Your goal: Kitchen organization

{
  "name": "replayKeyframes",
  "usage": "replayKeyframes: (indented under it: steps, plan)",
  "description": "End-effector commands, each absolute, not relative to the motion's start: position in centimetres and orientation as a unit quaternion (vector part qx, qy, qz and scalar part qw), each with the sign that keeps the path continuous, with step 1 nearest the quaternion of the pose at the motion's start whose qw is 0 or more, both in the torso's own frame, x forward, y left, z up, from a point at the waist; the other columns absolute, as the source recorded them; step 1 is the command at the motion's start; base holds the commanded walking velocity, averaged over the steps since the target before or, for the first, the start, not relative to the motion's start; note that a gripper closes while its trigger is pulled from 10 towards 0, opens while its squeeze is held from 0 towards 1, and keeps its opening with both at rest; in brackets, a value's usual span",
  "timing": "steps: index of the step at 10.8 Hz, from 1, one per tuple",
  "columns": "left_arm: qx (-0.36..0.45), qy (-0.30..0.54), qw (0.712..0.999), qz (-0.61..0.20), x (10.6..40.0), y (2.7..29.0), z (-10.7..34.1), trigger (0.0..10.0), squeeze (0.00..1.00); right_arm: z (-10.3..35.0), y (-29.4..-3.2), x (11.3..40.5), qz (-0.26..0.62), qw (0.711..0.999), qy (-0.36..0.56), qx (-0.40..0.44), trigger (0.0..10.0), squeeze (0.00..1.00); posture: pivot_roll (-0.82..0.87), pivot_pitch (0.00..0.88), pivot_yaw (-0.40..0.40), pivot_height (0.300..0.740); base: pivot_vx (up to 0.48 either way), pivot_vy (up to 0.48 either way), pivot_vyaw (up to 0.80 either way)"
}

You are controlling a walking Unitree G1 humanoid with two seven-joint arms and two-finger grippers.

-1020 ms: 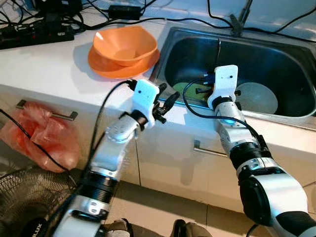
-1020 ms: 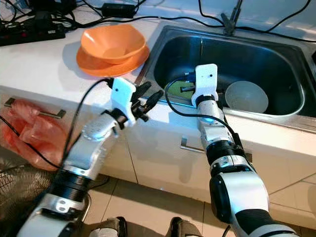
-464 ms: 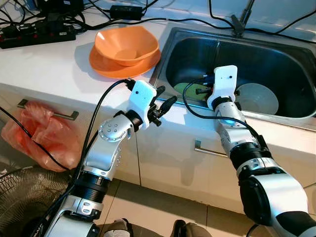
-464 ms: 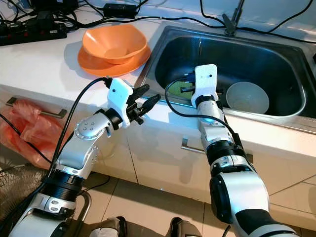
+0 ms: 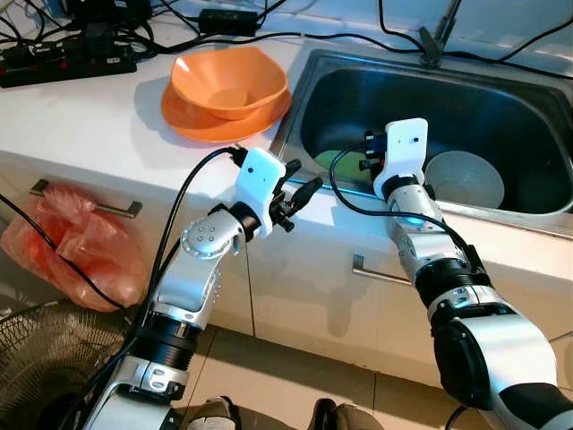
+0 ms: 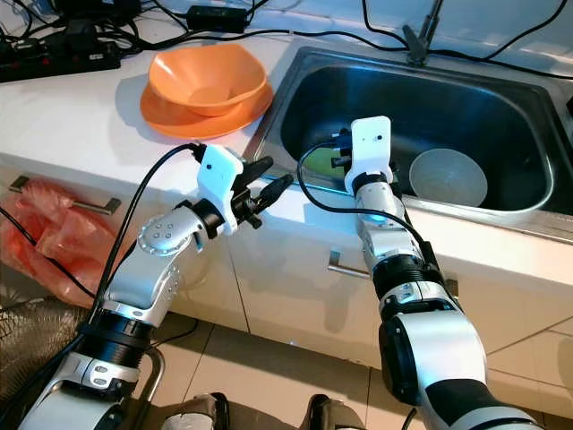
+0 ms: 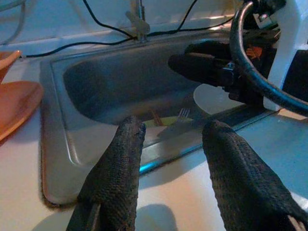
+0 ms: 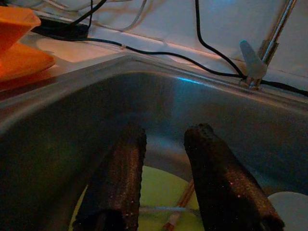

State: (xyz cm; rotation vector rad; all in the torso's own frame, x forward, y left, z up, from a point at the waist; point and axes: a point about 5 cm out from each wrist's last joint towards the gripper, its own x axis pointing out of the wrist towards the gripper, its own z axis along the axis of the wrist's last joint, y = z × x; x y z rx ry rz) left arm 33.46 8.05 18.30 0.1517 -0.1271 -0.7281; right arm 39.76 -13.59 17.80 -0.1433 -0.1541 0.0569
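An orange bowl [image 5: 231, 81] sits in an orange plate [image 5: 192, 121] on the white counter. In the steel sink [image 5: 295, 107] lie a green plate [image 5: 329, 161] with a fork [image 7: 182, 114] and chopsticks [image 8: 180, 202] on it, and a pale bowl [image 5: 466, 179] beside it. My right gripper [image 5: 367, 154] hangs open over the sink's front part, above the green plate [image 8: 159, 192], holding nothing. My left gripper [image 5: 300, 182] is open and empty above the counter's front edge, by the sink's near left corner.
A power strip [image 5: 67, 61] and black cables lie along the counter's back. The faucet [image 5: 439, 36] stands behind the sink. A red plastic bag [image 5: 76, 255] hangs from a drawer handle at the left. A fan guard [image 5: 40, 376] stands on the floor below it.
My left arm has bent its elbow outward, with its gripper staying near the sink corner. The right gripper has stayed over the green plate. Both stay open.
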Motion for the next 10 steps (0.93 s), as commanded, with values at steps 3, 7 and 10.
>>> replayKeyframes:
  steps: [3, 7, 10]
  plan:
    - [0.07, -0.079, 0.943, -0.314, 34.0, 8.3, 19.2, 10.0, 0.0, 18.8, -13.5, 39.9, 0.027, 0.993, -0.094, -0.06, 10.0, 0.0, 0.09, 0.144, -0.039, 0.74, 0.0, 0.0, 0.0]
    - [0.029, -0.158, 0.968, -0.192, 36.3, 10.4, 24.7, 10.0, 0.0, 17.6, -11.7, 38.9, 0.087, 0.99, -0.104, -0.044, 10.0, 0.0, 0.09, 0.145, -0.036, 0.74, 0.0, 0.0, 0.0]
    - [0.025, -0.152, 0.984, -0.085, 39.1, 13.4, 28.0, 10.0, 0.0, 15.1, -9.4, 37.0, 0.157, 0.983, -0.085, -0.04, 10.0, 0.0, 0.08, 0.144, -0.031, 0.74, 0.0, 0.0, 0.0]
